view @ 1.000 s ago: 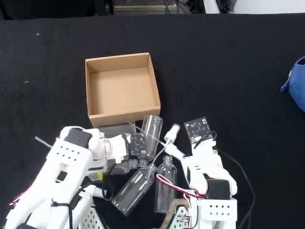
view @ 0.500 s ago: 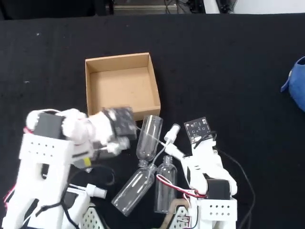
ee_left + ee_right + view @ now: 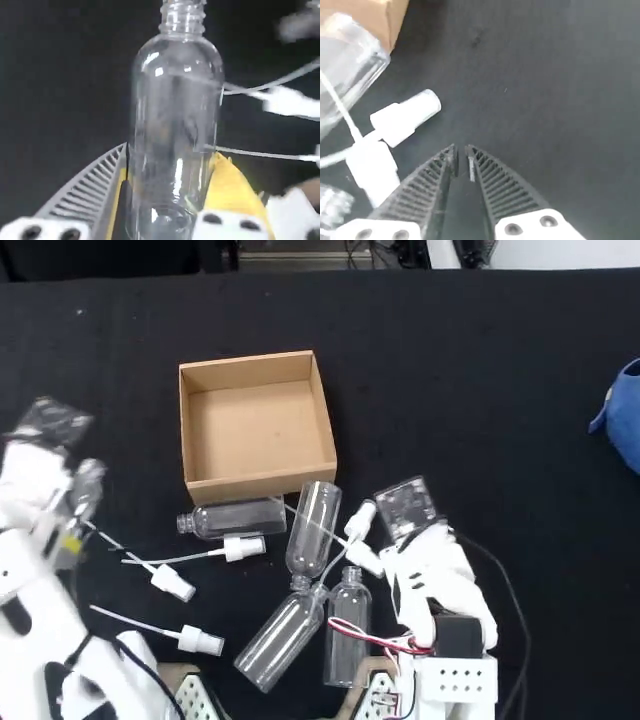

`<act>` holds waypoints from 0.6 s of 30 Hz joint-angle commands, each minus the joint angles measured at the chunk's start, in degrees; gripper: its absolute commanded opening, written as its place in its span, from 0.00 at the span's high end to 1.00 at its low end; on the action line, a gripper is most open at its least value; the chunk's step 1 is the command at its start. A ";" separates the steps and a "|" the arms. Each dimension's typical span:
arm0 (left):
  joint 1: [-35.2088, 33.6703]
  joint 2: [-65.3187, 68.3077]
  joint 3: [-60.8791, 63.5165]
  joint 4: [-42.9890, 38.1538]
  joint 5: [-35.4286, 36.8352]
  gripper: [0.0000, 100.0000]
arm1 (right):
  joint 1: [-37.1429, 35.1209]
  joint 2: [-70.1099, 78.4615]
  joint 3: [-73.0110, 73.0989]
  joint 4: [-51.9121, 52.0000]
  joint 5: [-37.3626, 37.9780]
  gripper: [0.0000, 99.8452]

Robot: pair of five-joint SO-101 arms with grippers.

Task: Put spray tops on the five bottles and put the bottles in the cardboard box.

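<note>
Clamped low on the body of a clear bottle (image 3: 175, 100): the left pincer (image 3: 172, 155), gray jaw on one side, yellow on the other. Open, uncapped neck pointing away from the wrist. From above, at the far left edge of the frame, left arm (image 3: 30, 490) apparently lifted off the desk (image 3: 480, 390). Well apart from the cardboard box (image 3: 260, 483) at upper centre but, seen from above, right by the tube end of a loose spray top.

Nearly together and gripping nothing: the right pincer (image 3: 461, 150), only a sliver of gap between the jaws, tips low over the desk. Just ahead of the tips and off to one side, a white spray top (image 3: 405, 122), long axis lying more across the pincer's line than along it. Touching or almost touching that one, close beside a jaw, a second spray top (image 3: 372, 167). From above, the same pair at lower centre, under the box's right corner, with the right arm (image 3: 440, 590) directly behind.

Judged as the hinge of the coming move: bottle held at far left, nearest tops at lower centre by the right pincer. Probably the right arm's job, then: spread the jaws, take a top across its short side, carry it leftward to the waiting neck.

Between the arms, a third spray top (image 3: 240, 548) with a long trailing tube. Below the box, four loose bottles, among them a loose bottle (image 3: 312, 528) with its neck toward the bottom of the frame. None capped, none boxed.
</note>
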 commanded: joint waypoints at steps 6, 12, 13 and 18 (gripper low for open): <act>-23.16 0.00 27.82 -32.09 0.35 0.94 | -0.62 -5.23 -19.56 5.36 8.18 0.99; -24.57 0.00 35.30 -34.02 -0.09 0.94 | -0.70 4.00 -30.73 5.63 8.09 0.99; -24.57 0.00 35.82 -34.02 -0.09 0.94 | -0.70 7.08 -33.01 5.71 7.82 0.99; -24.92 0.00 36.00 -33.85 -0.18 0.88 | -6.33 21.41 -46.11 9.85 4.75 0.99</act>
